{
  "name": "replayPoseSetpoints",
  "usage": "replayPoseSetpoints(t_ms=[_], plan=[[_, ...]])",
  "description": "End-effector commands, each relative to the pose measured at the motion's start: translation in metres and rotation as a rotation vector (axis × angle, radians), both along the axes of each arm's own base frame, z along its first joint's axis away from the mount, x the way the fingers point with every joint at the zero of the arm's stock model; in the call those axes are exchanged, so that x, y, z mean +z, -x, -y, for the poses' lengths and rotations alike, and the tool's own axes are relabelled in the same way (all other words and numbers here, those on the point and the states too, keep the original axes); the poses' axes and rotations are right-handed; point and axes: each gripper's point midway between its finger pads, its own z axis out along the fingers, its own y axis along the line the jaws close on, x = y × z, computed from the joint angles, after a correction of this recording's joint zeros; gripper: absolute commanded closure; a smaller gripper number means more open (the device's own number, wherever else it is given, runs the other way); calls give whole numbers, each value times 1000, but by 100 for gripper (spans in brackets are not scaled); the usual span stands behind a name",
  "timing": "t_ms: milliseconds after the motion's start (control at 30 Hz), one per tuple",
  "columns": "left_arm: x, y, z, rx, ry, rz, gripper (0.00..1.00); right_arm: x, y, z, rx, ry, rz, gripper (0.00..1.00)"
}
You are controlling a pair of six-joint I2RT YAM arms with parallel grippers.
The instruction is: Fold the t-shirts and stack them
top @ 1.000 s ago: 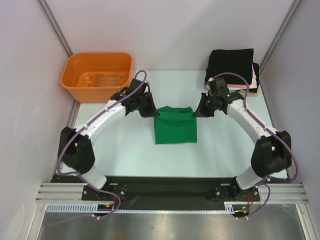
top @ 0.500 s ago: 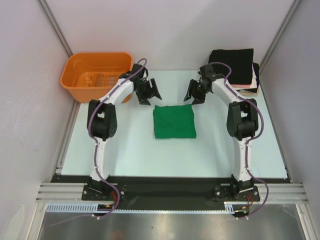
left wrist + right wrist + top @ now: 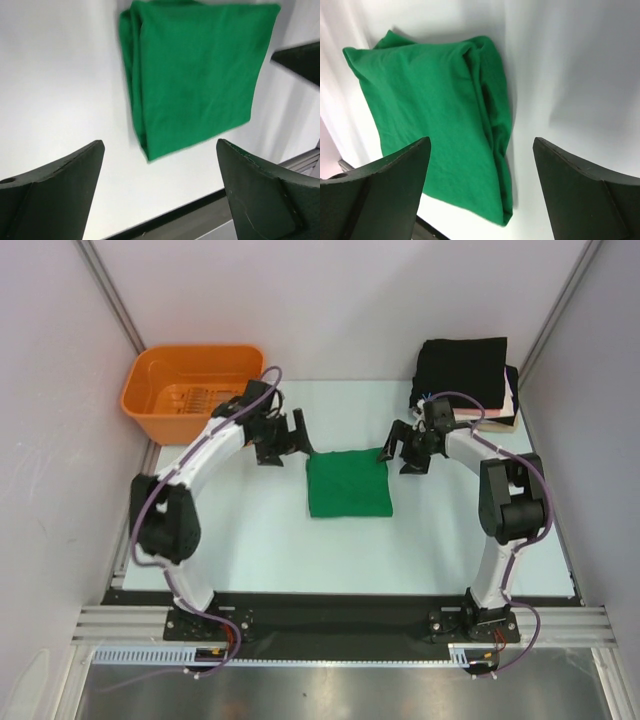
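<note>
Top external view: your left gripper [image 3: 285, 438] hangs just left of centre and your right gripper [image 3: 402, 455] just right of centre, each near an upper corner of the green t-shirt [image 3: 348, 485]. The right one is close to the cloth edge, but you cannot tell here whether it touches.

Wrist views: both pairs of jaws stand wide apart with nothing between them. Each camera looks down past its own fingers at the green cloth on the bare white table [image 3: 250, 530].

The green t-shirt lies flat in the middle of the frame as a compact, nearly square packet. In the left wrist view its doubled layers show along the left edge. In the right wrist view the bunched fold runs down the right side, slightly rumpled but closed.

In the upper right of the top view, a black t-shirt [image 3: 462, 370] sits folded on top of a pile. Pink and white edges [image 3: 505, 412] peek out beneath its lower right corner.

The orange basket [image 3: 180, 425] in the upper left shows only its slotted floor, with no cloth visible inside.

Reading of progress: folding appears complete for every shirt you can see. What seems left is to carry the green packet to the pile in the upper right and set it squarely on the black one, without letting the folds open.
</note>
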Motion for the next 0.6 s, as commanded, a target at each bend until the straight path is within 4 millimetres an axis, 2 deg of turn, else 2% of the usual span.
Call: replayPoseSetpoints(t_ms=[0, 33, 100, 133, 233, 300, 333, 433, 567], plan=[[32, 21, -22, 6, -28, 146, 0, 1, -21, -10, 27, -100, 87, 11], [28, 37, -32, 17, -51, 153, 0, -4, -21, -12, 33, -107, 84, 11], [25, 52, -42, 26, -70, 166, 0, -18, -28, -11, 24, -105, 75, 11], [21, 67, -49, 29, -82, 164, 0, -22, -30, -11, 23, -106, 75, 11], [3, 88, -64, 25, -138, 136, 0, -38, -37, -15, 17, -123, 59, 11], [0, 97, -71, 21, -157, 136, 0, -49, -39, -19, 19, -149, 48, 13], [-8, 104, -75, 18, -173, 120, 0, -52, -36, -24, 26, -165, 38, 14], [-14, 115, -86, 30, -204, 114, 0, -58, -28, -34, 51, -195, 31, 19], [-8, 123, -96, 49, -205, 135, 0, -53, -15, -43, 80, -274, 44, 26]])
